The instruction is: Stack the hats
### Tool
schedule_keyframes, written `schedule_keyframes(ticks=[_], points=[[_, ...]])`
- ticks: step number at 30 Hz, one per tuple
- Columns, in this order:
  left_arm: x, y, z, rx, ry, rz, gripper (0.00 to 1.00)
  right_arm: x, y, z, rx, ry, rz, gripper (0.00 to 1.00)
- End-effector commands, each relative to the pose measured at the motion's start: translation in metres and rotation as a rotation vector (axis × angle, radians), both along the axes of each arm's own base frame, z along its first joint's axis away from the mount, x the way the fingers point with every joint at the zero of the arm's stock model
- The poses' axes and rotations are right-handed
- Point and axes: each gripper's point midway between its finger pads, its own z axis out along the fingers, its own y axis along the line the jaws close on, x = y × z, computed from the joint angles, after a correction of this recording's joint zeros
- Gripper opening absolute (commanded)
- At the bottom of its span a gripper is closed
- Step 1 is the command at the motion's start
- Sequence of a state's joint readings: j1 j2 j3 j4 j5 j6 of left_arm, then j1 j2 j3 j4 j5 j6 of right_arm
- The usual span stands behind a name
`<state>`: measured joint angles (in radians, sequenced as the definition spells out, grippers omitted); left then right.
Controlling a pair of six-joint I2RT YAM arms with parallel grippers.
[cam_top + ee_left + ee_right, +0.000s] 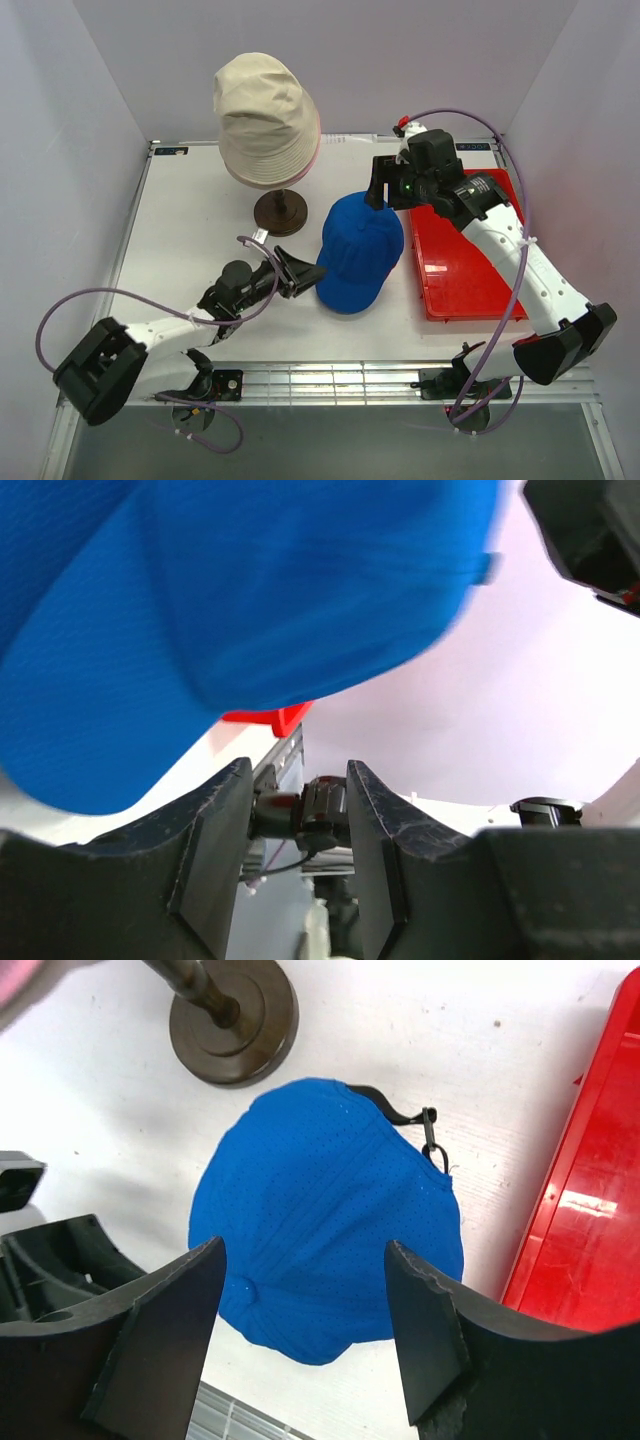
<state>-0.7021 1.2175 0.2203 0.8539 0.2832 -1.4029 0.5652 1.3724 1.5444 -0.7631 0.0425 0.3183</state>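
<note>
On the table [190,215], blue cap [358,250] between left claw [306,272] and right claw [377,195], both with jaws apart and empty.

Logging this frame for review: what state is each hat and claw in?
Beige hat: on the stand, topmost.
Pink hat: under the beige hat, edge showing.
Blue cap: crown up on the table, unheld.
Left claw: open, beside the cap.
Right claw: open above the cap.

Your blue cap [360,250] is plain, solid cloth; the bucket hat [262,110] is plain beige, with a pink hat [319,140] edging out beneath it. The stand [280,212] is dark brown, the tray [465,255] glossy red, the table [190,230] white.
</note>
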Motion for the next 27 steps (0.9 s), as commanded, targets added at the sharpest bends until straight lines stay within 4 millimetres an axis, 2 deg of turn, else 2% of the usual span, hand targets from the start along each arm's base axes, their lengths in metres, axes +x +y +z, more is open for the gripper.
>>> schedule_keyframes(ticks=[1,3,7,9,11,12,13,15,16,18,19,20,27], points=[[-0.001,0.015,-0.019,0.231,0.016,0.015,0.53,-0.002,-0.002,0.043,0.051,-0.09,-0.006,0.7],[-0.002,0.021,-0.012,0.298,0.01,0.018,0.53,-0.002,-0.005,0.048,0.05,-0.1,-0.018,0.71],[-0.001,0.044,0.02,0.475,-0.11,0.043,0.53,-0.006,-0.01,0.067,0.073,-0.136,-0.031,0.73],[0.003,0.058,0.054,0.52,-0.169,0.1,0.53,-0.009,-0.01,0.072,0.092,-0.141,-0.03,0.74],[0.006,0.065,0.08,0.563,-0.253,0.112,0.53,-0.015,-0.013,0.073,0.103,-0.144,-0.035,0.75],[0.006,0.071,0.083,0.611,-0.246,0.118,0.53,-0.016,-0.014,0.073,0.109,-0.146,-0.037,0.77],[0.008,0.07,0.113,0.593,-0.292,0.129,0.53,-0.02,-0.016,0.075,0.118,-0.154,-0.033,0.79],[0.014,0.075,0.125,0.64,-0.328,0.146,0.53,-0.022,-0.022,0.065,0.099,-0.143,-0.058,0.83],[0.016,0.075,0.143,0.628,-0.362,0.161,0.53,-0.026,-0.027,0.066,0.101,-0.153,-0.071,0.84],[0.02,0.078,0.151,0.665,-0.391,0.165,0.53,-0.027,-0.034,0.06,0.087,-0.153,-0.101,0.86],[0.023,0.08,0.166,0.668,-0.416,0.187,0.53,-0.03,-0.037,0.064,0.1,-0.171,-0.106,0.87],[0.024,0.081,0.166,0.695,-0.424,0.18,0.53,-0.032,-0.038,0.058,0.095,-0.165,-0.108,0.88],[0.031,0.074,0.183,0.691,-0.463,0.17,0.53,-0.038,-0.047,0.058,0.104,-0.2,-0.126,0.9]])
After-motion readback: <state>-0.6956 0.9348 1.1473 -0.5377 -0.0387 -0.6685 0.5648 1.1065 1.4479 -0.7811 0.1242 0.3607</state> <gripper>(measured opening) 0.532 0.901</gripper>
